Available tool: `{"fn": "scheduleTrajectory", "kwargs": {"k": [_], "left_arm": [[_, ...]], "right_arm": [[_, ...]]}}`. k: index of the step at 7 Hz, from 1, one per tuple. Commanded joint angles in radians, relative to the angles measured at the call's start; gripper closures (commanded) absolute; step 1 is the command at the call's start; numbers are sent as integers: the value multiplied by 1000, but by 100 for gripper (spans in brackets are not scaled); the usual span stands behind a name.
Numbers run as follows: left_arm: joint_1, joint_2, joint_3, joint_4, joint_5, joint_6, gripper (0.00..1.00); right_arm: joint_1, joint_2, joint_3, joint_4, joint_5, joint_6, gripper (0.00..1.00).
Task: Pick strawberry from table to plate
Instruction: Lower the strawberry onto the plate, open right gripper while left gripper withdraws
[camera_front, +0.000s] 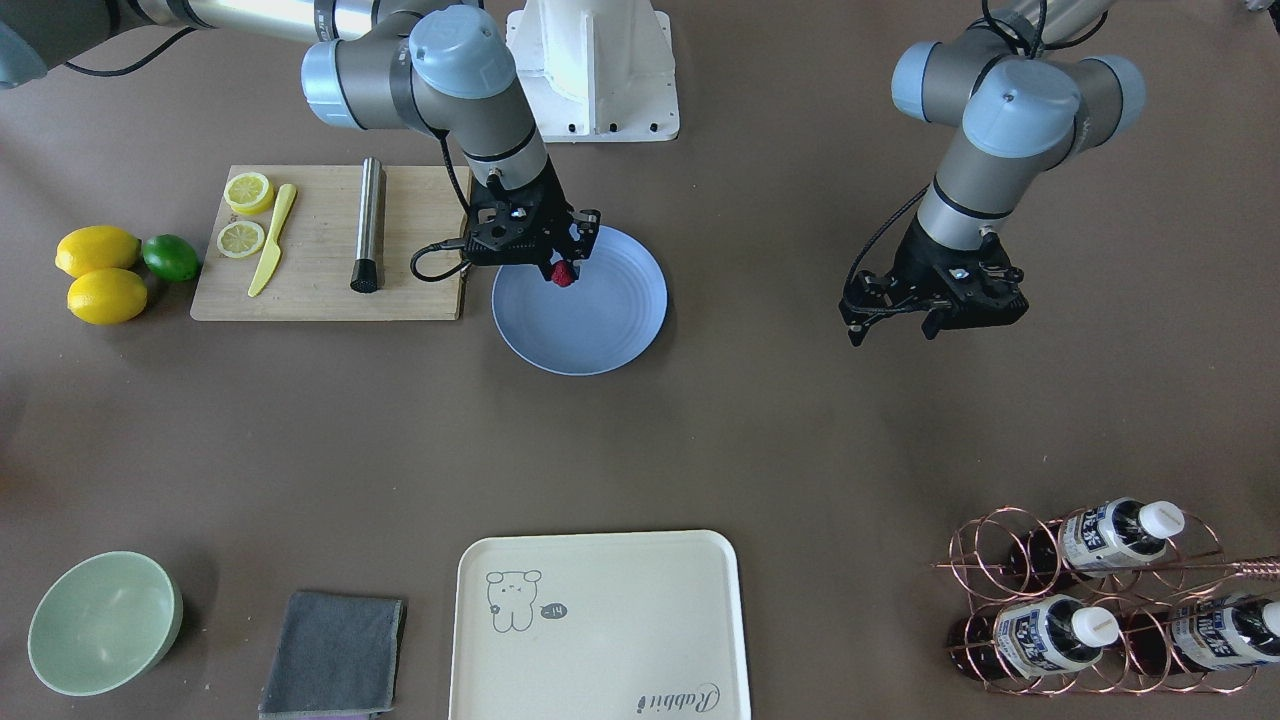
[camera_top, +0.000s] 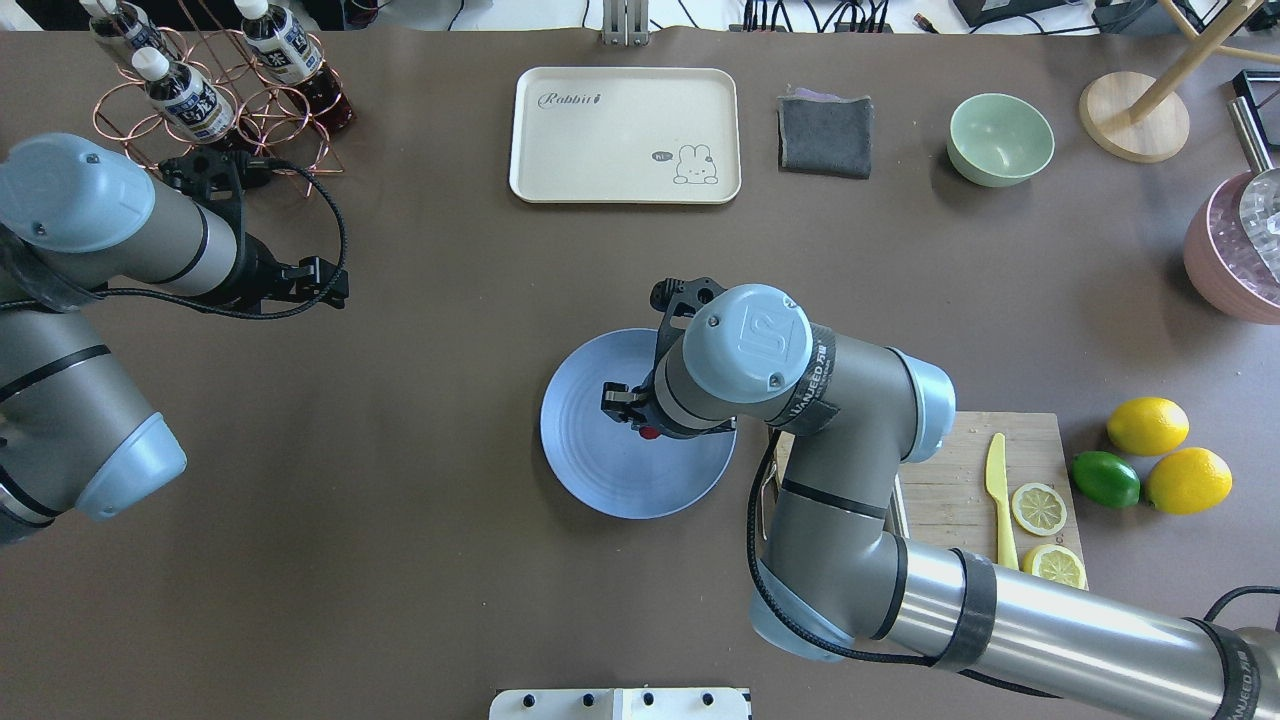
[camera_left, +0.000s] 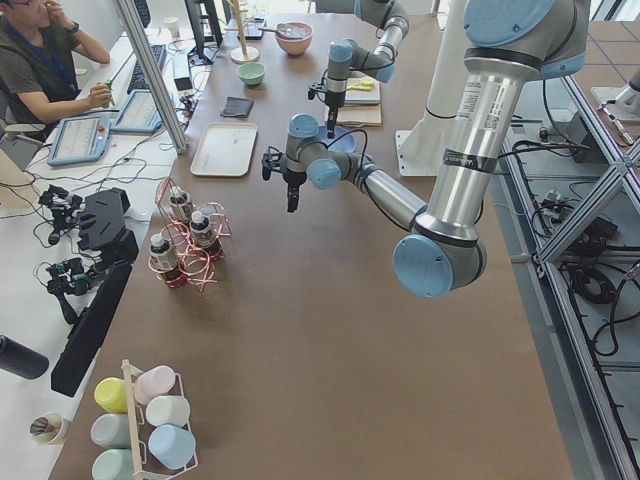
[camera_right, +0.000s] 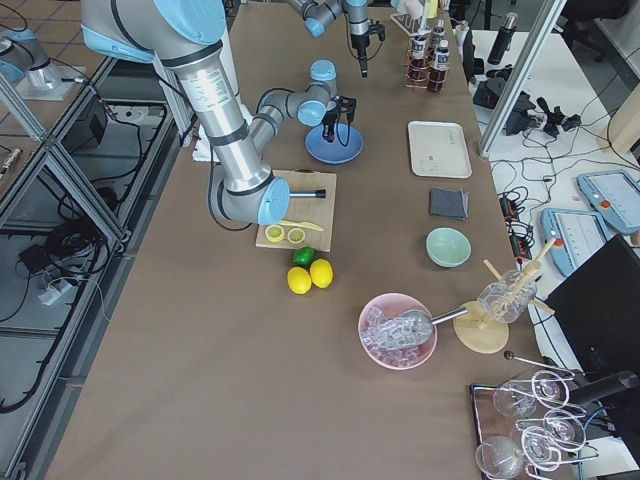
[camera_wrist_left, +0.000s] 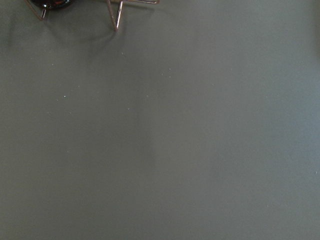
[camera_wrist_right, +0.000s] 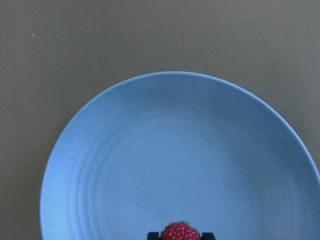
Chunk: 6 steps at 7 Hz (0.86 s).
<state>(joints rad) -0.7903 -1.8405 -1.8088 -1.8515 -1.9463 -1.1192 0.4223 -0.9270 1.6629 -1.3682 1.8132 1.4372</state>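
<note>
A small red bumpy strawberry (camera_front: 564, 274) hangs between the fingers of my right gripper (camera_front: 563, 272), which is shut on it. It sits just above the inner part of the light-blue plate (camera_front: 600, 335), toward the plate's rim on the robot's side. The right wrist view shows the strawberry (camera_wrist_right: 180, 232) at the bottom edge, with the plate (camera_wrist_right: 175, 150) under it and bare table around the plate. In the overhead view the strawberry (camera_top: 650, 433) peeks out under the wrist, over the plate (camera_top: 600, 475). My left gripper (camera_front: 900, 325) hovers open over the bare brown table (camera_front: 760, 420), holding nothing.
A wooden cutting board (camera_front: 320, 270) beside the plate carries lemon slices, a yellow knife and a metal cylinder (camera_front: 368, 225). Two lemons and a lime (camera_front: 170, 257) lie beyond it. A cream tray (camera_front: 600, 625), grey cloth (camera_front: 335, 655), green bowl (camera_front: 100, 620) and bottle rack (camera_front: 1100, 600) line the operators' side.
</note>
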Motion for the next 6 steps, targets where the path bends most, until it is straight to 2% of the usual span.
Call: {"fn": "scheduleTrajectory", "kwargs": {"k": [1,3,5,6], "left_arm": [[-3,6,-1,-2,-2,1,3],[-4,7,-1,0,-2,-1,3],[-4,7,2,-2,-2,-1,3],[-4,7,0,-2,-2,1,3]], "right_arm": [[-13,20,-57,6,-14,-3,100],[-16,19,-65,6,-14,-5,100],[-10,16,-63,8,-11,-14,0],[7,11,-55,5,-3,-14,0]]}}
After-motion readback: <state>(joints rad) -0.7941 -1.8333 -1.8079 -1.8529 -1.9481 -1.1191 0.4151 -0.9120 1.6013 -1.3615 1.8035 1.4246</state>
